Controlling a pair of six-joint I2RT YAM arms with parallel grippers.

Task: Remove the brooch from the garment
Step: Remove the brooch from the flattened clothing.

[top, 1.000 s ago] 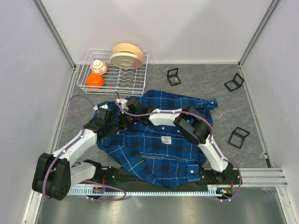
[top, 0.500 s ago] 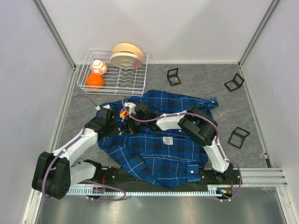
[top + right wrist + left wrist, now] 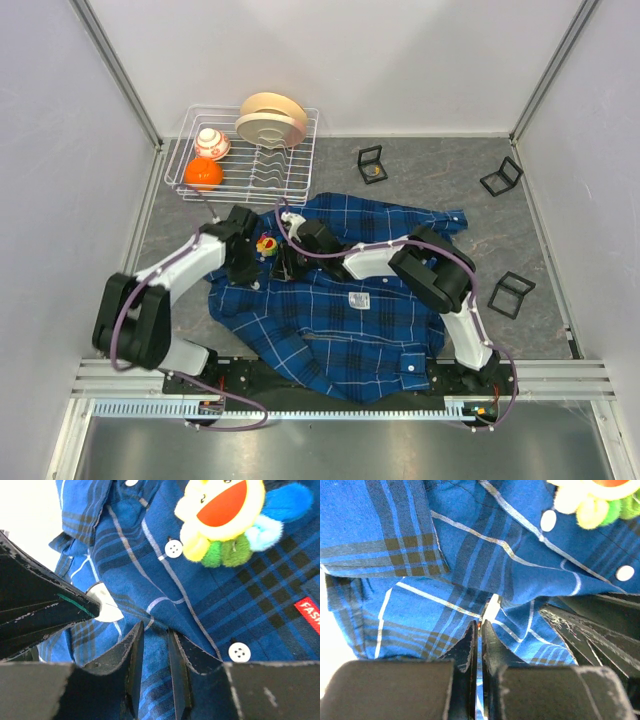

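shirt (image 3: 350,320): the blue checked shirt lies spread out under the brooch, front side up.
brooch (image 3: 220,515): a fluffy flower with a yellow face, a red mouth and blue and green petals. It is still on the shirt, beside a row of white buttons (image 3: 173,548).
left gripper (image 3: 479,625): your jaws are pressed tight together. The tips are down on the shirt, just left of the brooch. You cannot tell if cloth is pinched.
right gripper (image 3: 154,628): your jaws are a little apart and hold nothing. They are near the brooch, not touching it.
rack (image 3: 275,170): a white wire rack stands past the brooch, on the far side.
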